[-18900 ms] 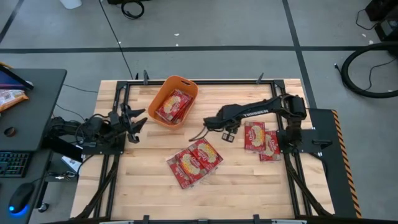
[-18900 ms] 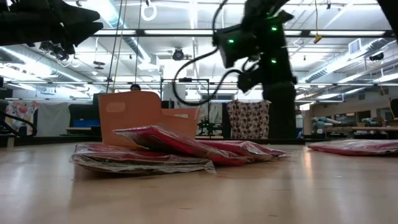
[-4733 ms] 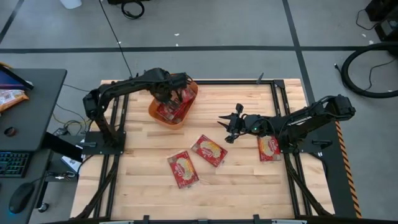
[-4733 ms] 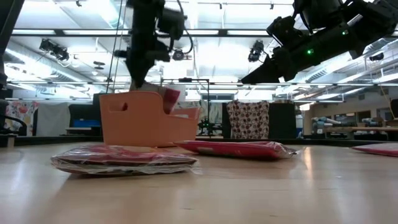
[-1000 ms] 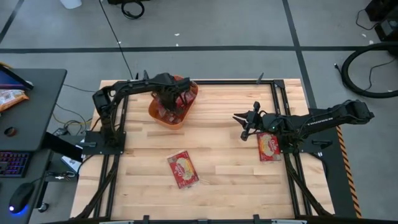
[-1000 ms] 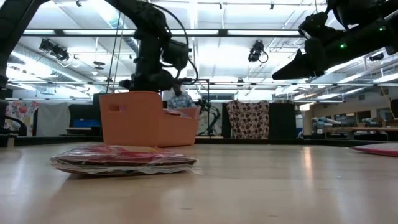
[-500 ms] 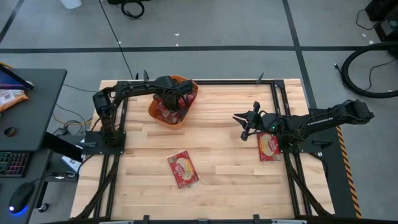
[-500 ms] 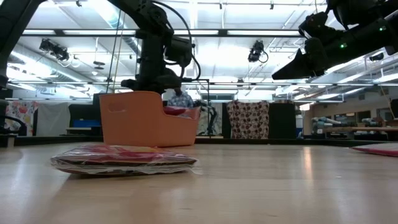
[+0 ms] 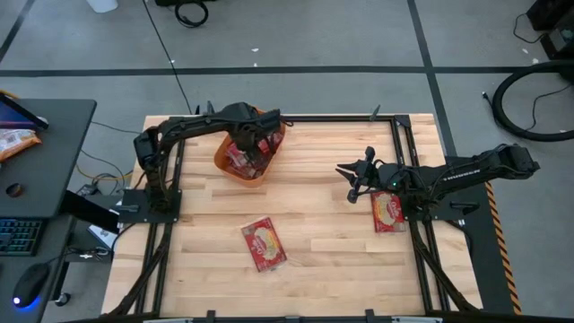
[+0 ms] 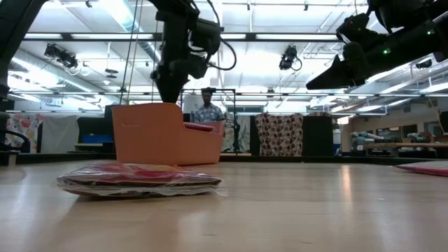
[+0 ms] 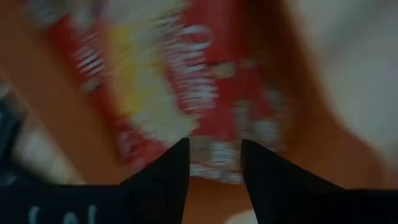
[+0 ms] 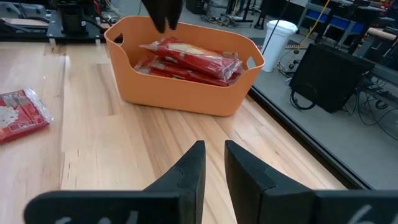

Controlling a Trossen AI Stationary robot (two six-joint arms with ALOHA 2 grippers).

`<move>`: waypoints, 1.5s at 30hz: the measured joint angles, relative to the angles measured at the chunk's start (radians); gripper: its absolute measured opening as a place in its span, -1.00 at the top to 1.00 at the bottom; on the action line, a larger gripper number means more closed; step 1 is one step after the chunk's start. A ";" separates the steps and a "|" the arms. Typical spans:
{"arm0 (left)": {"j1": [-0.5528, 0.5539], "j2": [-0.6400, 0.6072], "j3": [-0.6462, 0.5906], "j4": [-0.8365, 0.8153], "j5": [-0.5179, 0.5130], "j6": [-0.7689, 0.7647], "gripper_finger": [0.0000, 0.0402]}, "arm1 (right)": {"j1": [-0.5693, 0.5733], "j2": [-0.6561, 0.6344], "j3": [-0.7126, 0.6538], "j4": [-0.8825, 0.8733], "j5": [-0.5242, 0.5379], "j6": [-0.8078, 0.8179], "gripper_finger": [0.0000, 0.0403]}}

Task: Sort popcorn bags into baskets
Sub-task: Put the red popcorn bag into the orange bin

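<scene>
Nearly done: several popcorn bags point(image 12: 189, 59) fill the orange basket point(image 9: 242, 160); two remain on the desk point(image 9: 323, 224). Left pincer point(image 9: 254, 142) hovers above the basket, slightly parted, empty; right pincer point(image 9: 352, 175) waits nearby, narrowly parted.

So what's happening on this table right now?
Two robot arms are sorting red popcorn bags into an orange basket. The left gripper hangs over the basket, above the bags piled inside, its jaws a little apart with nothing between them. The right gripper hovers empty over bare table near the right side. Two bags remain outside: one at mid-table, one beside the right arm.
</scene>
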 joint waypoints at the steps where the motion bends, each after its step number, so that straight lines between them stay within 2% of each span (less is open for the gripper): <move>1: -0.008 0.000 0.009 0.002 0.058 0.049 0.25 | 0.000 0.000 0.000 0.000 0.000 0.000 0.68; 5: -0.088 0.000 0.032 0.024 0.258 0.232 0.25 | 0.000 0.000 0.000 0.001 0.000 0.000 0.68; 8: -0.187 0.000 0.031 0.061 0.301 0.393 0.28 | 0.000 0.000 0.000 0.001 -0.001 0.000 0.68; 11: -0.302 0.000 0.031 0.112 0.230 0.498 0.28 | 0.000 0.000 0.000 0.001 -0.001 0.000 0.68; 17: -0.519 0.000 0.010 0.153 0.068 0.594 0.22 | 0.000 0.000 0.000 0.001 -0.001 0.000 0.68; 23: -0.696 0.001 -0.107 0.194 -0.008 0.600 0.12 | 0.000 0.000 0.000 0.001 -0.004 0.000 0.68; 29: -0.864 0.001 -0.206 0.280 -0.154 0.604 -0.02 | 0.000 0.000 0.000 0.003 -0.004 0.000 0.68; 37: -0.961 0.001 -0.359 0.443 -0.230 0.605 -0.07 | 0.000 0.000 0.000 0.010 -0.004 0.002 0.68; 45: -0.966 0.001 -0.467 0.530 -0.229 0.608 -0.07 | 0.000 0.000 0.000 0.013 -0.005 0.002 0.68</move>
